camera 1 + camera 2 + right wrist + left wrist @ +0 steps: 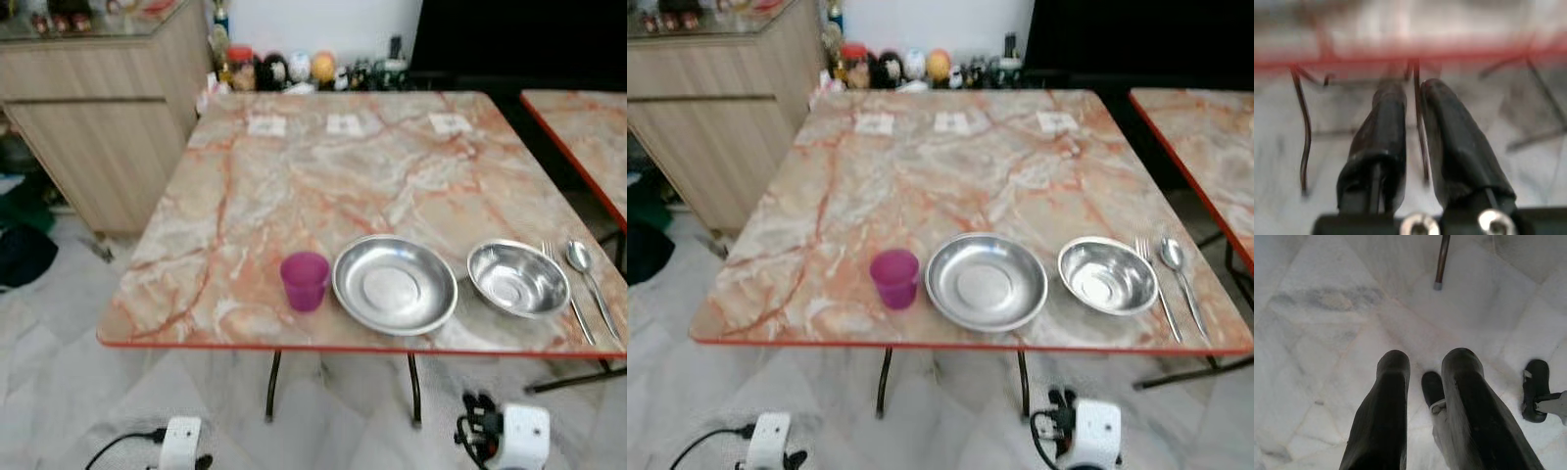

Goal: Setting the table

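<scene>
Five things are lined up along the near edge of the marble desk: a purple cup, then a wide steel plate just beside it, a steel bowl, and a fork and spoon lying side by side at the far right. Nothing is stacked, everything sits flat. The left arm hangs low below the desk edge; the right gripper is about level with the desk top. The left end effector points down at the white tile floor, fingers slightly apart, holding nothing. The right end effector is blurry, fingers nearly together with a narrow gap, empty too, aimed toward the desk's red rim.
</scene>
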Controlling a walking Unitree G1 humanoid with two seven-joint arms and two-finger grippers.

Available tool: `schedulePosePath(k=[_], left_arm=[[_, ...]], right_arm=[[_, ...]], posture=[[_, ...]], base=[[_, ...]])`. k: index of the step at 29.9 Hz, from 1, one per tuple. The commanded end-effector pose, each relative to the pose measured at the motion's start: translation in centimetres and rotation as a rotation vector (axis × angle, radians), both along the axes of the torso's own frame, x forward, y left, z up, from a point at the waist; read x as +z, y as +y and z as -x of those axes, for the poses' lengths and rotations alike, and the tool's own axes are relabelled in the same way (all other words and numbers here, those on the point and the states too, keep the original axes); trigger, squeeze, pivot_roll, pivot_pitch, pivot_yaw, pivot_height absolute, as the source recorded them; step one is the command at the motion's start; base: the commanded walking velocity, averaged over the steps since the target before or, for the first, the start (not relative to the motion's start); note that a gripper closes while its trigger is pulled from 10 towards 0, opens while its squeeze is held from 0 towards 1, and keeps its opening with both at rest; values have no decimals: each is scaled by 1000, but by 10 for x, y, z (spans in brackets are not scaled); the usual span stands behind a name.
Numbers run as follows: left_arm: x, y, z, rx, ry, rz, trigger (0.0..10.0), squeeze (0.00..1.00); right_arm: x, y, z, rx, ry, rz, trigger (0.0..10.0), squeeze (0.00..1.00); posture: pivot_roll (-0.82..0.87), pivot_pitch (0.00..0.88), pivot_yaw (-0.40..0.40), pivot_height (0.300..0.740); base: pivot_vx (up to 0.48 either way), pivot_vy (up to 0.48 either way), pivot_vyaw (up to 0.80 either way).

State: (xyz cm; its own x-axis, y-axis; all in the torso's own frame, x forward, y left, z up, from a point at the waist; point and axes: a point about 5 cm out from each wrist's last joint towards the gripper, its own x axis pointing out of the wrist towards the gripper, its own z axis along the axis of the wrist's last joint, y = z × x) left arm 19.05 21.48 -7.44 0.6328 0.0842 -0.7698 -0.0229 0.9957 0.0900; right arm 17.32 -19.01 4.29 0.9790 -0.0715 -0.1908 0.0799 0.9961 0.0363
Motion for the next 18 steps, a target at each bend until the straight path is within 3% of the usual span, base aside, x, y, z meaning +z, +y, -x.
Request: schedulePosePath(k=[1,6,7,10,11,12,14,16,18], left_arm=[[-1,-2,1,-24,8,-14,10000,0],[0,-4,-2,-30,3,-15,10000,0],[1,-9,-7,-34,-1,-13,10000,0],[3,-14,-11,-38,-4,-12,10000,0],[3,-17,-13,-40,-5,-11,10000,0],[5,-23,-19,-47,-9,-9,10000,0],[5,-24,-20,-49,-10,-9,10000,0],[9,-32,-28,-56,-21,-6,10000,0],[9,-33,-29,-55,-23,-5,10000,0]], right_arm=[[13,2,-3,-8,-42,-20,10000,0],[30,3,-9,-55,-108,-49,10000,8],[31,-1,-14,-100,-111,-98,10000,1000],[31,-3,-18,-130,-107,-136,10000,1000],[30,-4,-22,-141,-97,-178,10000,1000],[29,-2,-33,-128,-83,-289,10000,1000],[29,0,-35,-122,-79,-317,10000,1000],[28,-1,-48,-116,-77,-393,10000,1000],[28,-1,-50,-111,-77,-401,10000,1000]], posture=[[-121,41,-14,740],[-116,38,-15,740],[-119,36,-12,740],[-120,36,-9,740],[-116,36,-8,740],[-115,35,-6,740],[-116,36,-7,740],[-102,35,-11,740],[-102,35,-11,740]], base=[[0,0,0],[0,0,0],[0,0,0],[0,0,0],[0,0,0],[0,0,0],[0,0,0],[0,0,0],[0,0,0]])
